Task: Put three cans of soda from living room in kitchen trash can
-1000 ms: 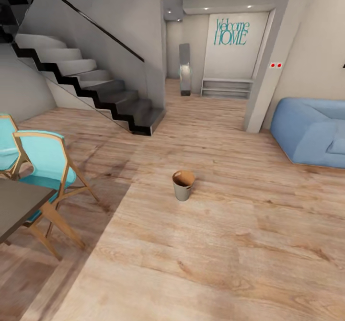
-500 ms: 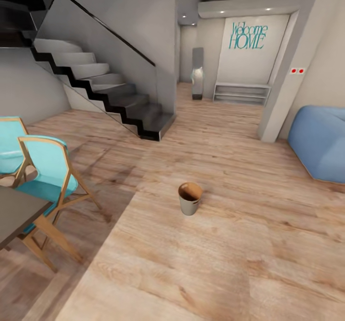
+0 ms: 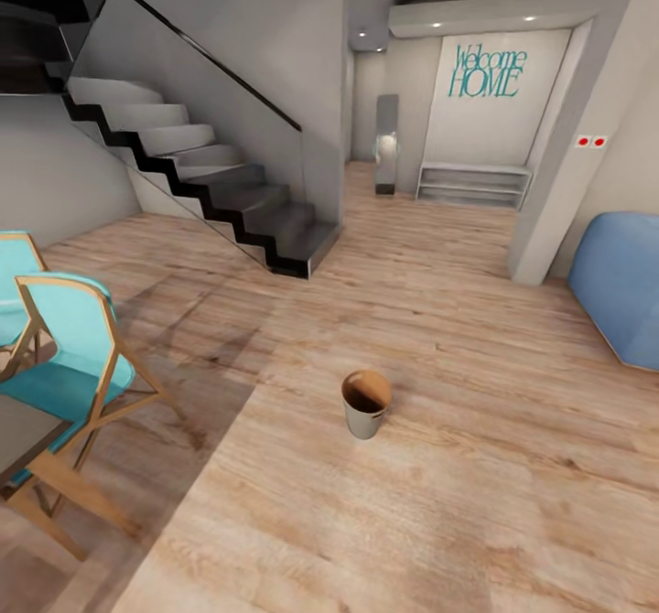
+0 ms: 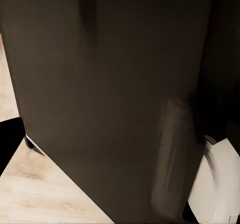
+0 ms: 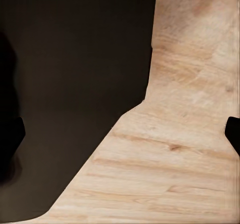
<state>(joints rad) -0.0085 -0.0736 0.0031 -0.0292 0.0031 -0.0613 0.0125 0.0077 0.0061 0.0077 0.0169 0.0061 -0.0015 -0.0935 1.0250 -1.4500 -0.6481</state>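
trash can (image 3: 366, 403): one, upright on wood floor (image 3: 439, 503), mid-room | chairs (image 3: 69, 357): two teal, beside a dark counter (image 3: 18, 435) | stairs (image 3: 210, 183): one flight | end effectors: opening cannot be told, nothing seen held

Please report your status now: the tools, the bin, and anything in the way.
Tools: state cannot be told. Trash can upright on wood floor ahead. Path open; turquoise chair off left.
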